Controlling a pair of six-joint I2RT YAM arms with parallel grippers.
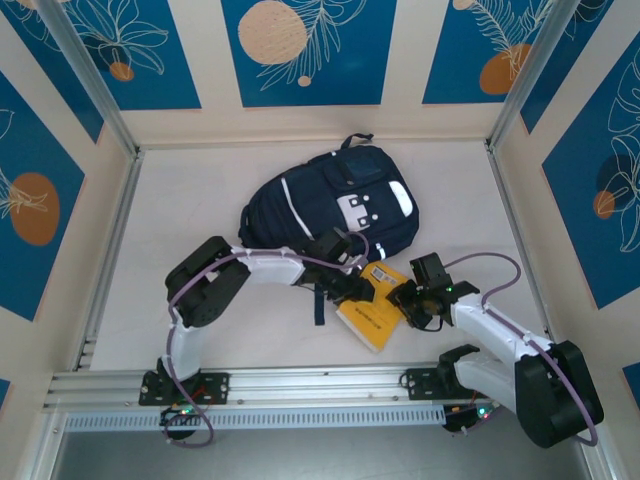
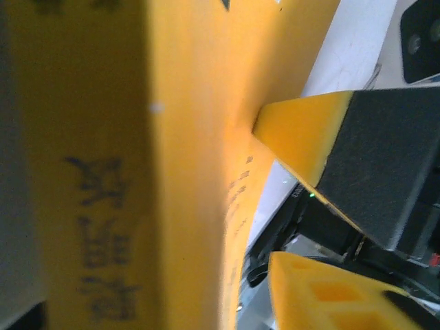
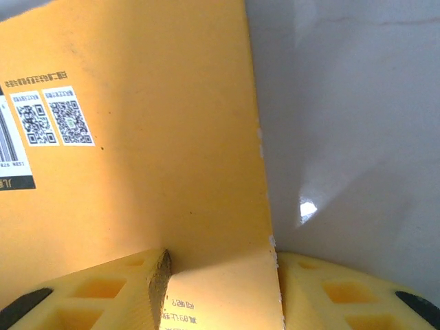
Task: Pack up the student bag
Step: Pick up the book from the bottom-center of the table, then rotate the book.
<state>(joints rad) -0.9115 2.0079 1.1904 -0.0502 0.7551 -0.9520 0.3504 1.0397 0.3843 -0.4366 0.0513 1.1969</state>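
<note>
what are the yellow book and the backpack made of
Yellow book: looks like paper with a smooth card cover; printed QR codes and a thin edge show. Student bag: probably woven synthetic fabric, matte navy; it slumps softly and has straps.

We are looking at a yellow book (image 3: 137, 179) against a white table (image 3: 357, 103)
Its right edge is running down between the two yellow fingers (image 3: 103, 292) of our right gripper (image 3: 221, 275), which are standing apart; two QR codes (image 3: 53, 118) are showing upper left
</note>
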